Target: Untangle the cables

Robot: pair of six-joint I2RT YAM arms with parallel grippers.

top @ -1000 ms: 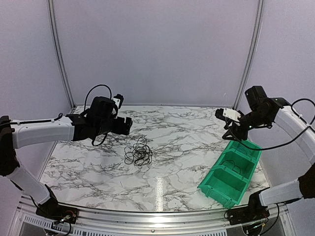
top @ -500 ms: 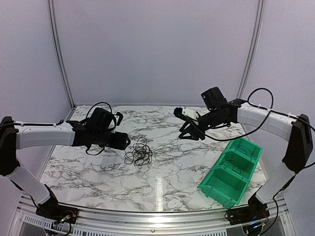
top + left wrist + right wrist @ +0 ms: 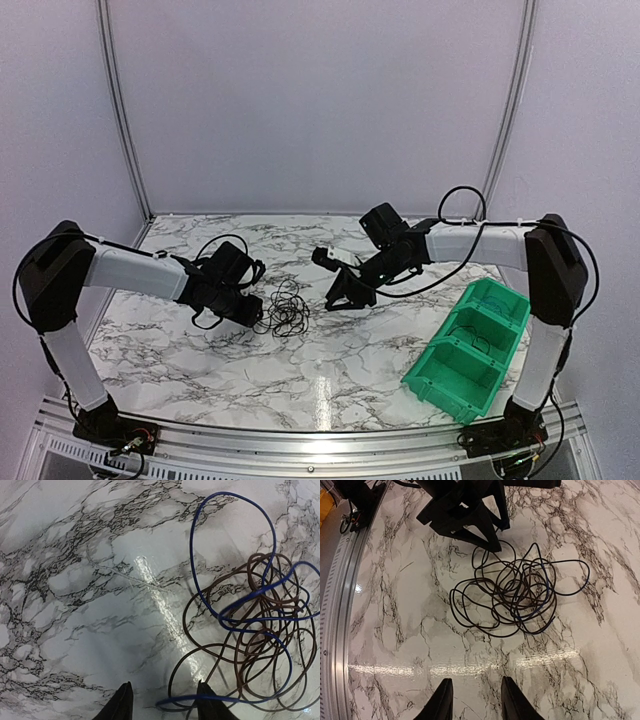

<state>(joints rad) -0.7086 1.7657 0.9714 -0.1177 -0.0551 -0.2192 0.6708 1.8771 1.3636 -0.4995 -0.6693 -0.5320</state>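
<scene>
Marble table (image 3: 200,350) carries the cables (image 3: 285,310), tangled. Left tool (image 3: 164,690) and right tool (image 3: 476,685) flank them, both part-open, gripping nothing.

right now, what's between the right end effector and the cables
Only bare marble table lies between the right end effector and the cables. The right wrist view shows that stretch with nothing on it.

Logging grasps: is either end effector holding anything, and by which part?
Nothing held. The tangle of thin dark and blue cables lies ungripped; left end effector and right end effector stand open.
</scene>
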